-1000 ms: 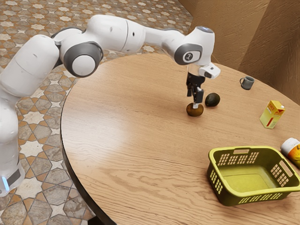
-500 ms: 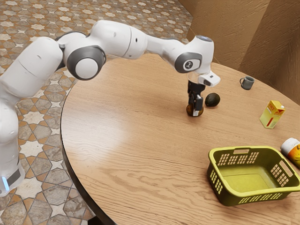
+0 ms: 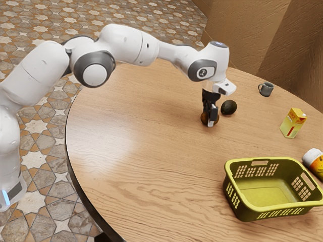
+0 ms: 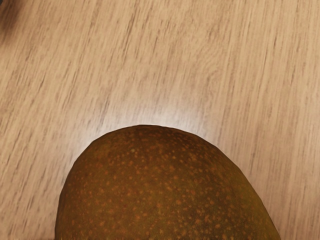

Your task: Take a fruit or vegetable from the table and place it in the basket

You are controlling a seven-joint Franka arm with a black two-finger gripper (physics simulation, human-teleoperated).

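Gripper (image 3: pixel 209 120) lower; wooden table (image 3: pixel 151 146), tiled floor (image 3: pixel 35 160)

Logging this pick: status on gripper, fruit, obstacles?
Gripper low at brown fruit, grip unclear. Brown fruit not in basket. Dark avocado close beside brown fruit, possible snag.

No legible text or numbers.

A curved-edged wooden table (image 3: pixel 131 126) bears a speckled brown fruit (image 3: pixel 204 119) just beside a dark green fruit (image 3: pixel 229 107). Also on it are a gray mug (image 3: pixel 267 89), an upright yellow carton (image 3: pixel 292 124), a white-capped container (image 3: pixel 313 156) and a green basket (image 3: pixel 243 209).
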